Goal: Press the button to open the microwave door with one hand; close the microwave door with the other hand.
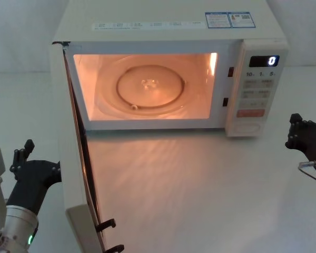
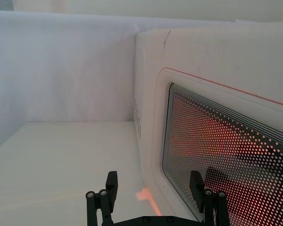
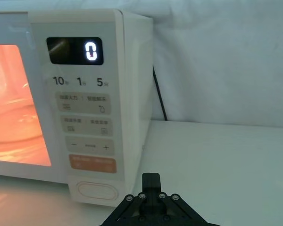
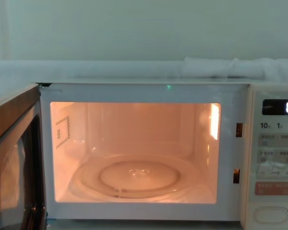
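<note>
Microwave door (image 1: 73,174) swung open (cavity lit), left gripper (image 2: 153,186) just outside it, jaws wide, right gripper (image 3: 151,181) near button (image 3: 97,190), jaws closed.

A cream microwave (image 1: 168,31) sits on a white table (image 1: 200,190), its door (image 1: 76,174) swung wide open toward the left. The lit cavity shows a glass turntable (image 1: 150,87). The left gripper (image 1: 22,158) hovers just outside the door; the right gripper (image 1: 297,132) hangs near the button (image 1: 247,127).
</note>
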Controlling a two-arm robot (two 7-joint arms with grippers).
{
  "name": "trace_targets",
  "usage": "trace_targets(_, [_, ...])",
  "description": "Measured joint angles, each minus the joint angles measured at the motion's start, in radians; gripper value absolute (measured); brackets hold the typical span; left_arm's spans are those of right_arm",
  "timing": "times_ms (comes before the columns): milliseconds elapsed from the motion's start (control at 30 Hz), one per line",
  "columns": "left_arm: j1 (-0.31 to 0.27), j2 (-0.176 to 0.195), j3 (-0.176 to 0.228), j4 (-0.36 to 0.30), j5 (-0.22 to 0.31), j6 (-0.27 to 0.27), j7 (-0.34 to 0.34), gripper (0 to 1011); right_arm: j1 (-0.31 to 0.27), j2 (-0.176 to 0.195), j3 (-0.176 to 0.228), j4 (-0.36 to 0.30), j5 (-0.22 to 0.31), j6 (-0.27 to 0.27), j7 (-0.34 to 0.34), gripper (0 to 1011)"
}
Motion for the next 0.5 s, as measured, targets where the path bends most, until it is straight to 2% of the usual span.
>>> trace_targets(500, [0.000,0.000,0.000,0.000,0.000,0.000,0.000,1001,0.004,-0.004,-0.005,0.006,0.000,0.001,0.000,18])
